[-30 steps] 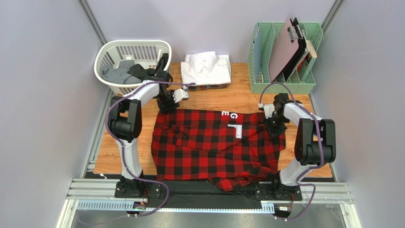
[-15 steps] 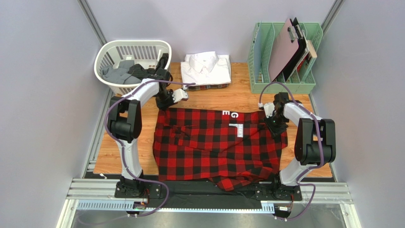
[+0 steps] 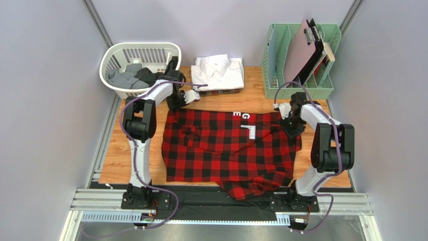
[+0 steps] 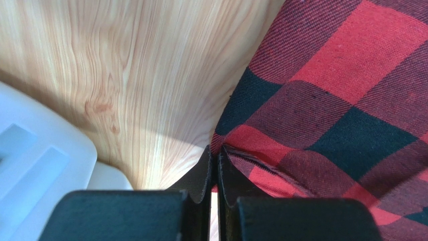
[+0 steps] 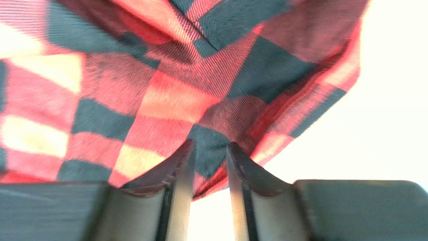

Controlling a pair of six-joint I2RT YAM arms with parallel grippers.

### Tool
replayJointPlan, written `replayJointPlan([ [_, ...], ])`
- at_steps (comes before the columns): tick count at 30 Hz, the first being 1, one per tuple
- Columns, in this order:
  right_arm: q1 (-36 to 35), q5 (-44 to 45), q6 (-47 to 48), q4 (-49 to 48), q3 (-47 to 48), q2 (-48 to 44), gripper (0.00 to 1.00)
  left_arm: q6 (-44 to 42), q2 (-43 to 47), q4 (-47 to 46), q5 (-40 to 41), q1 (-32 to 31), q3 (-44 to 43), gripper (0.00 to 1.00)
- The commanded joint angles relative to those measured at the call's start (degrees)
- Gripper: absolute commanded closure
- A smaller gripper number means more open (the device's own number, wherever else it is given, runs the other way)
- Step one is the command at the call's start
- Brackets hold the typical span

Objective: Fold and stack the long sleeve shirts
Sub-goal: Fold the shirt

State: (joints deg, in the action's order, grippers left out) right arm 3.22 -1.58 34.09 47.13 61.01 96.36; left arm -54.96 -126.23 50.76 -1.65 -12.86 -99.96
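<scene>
The red-and-black checked flannel shirt (image 3: 228, 150) lies spread across the middle of the table, and its near hem hangs bunched over the front edge. My left gripper (image 3: 176, 104) is shut on the shirt's far left corner; the left wrist view shows the jaws (image 4: 217, 153) pinching the cloth edge (image 4: 321, 105) low over the wood. My right gripper (image 3: 292, 125) is partly open at the far right corner, with cloth (image 5: 166, 95) between the fingers (image 5: 210, 150). A folded white shirt (image 3: 218, 70) lies on a dark plaid one (image 3: 216, 92) at the back.
A white laundry basket (image 3: 113, 56) with dark clothes stands at the back left, close to my left arm. A green file rack (image 3: 275, 75) with clipboards stands at the back right. Grey walls close in both sides. White letter tags (image 3: 245, 116) show at the shirt's far edge.
Both grippers have moved toward the back of the table and pulled the shirt's far edge with them. The shirt lies about as flat and wide as before, and less of it hangs over the front edge.
</scene>
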Motion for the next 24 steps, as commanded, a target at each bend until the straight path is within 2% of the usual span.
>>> replayJointPlan([
  [1, 0.73, -8.85, 0.46, 6.54, 8.05, -6.96, 0.63, 0.73, 2.30, 0.21, 0.88, 1.87, 0.90, 0.82],
  [3, 0.82, -13.07, -1.29, 7.18, 9.47, -9.25, 0.62, 1.34, 6.67, 0.39, -2.64, 1.88, 2.05, 0.53],
  [4, 0.82, -15.01, -1.91, 7.27, 10.61, -10.56, 0.62, 2.91, 8.36, 0.39, -6.40, 1.79, 3.10, 0.51],
  [9, 0.47, -20.91, -12.10, -0.19, 11.93, -9.18, 0.64, 8.28, 16.53, 0.48, -15.39, 1.61, 5.04, 0.49],
  [13, 0.12, -18.11, -16.24, -4.59, 15.44, -2.77, 0.69, 10.75, 17.16, 1.18, -18.56, 1.61, 6.79, 0.48],
  [17, 0.12, -14.68, -17.91, -6.88, 16.86, 3.65, 0.72, 11.98, 15.06, 0.22, -18.22, 1.53, 8.55, 0.48],
  [24, 0.20, -6.51, -18.62, -14.52, 13.43, 9.72, 0.71, 12.51, 11.63, -2.51, -13.39, 1.70, 11.72, 0.49],
])
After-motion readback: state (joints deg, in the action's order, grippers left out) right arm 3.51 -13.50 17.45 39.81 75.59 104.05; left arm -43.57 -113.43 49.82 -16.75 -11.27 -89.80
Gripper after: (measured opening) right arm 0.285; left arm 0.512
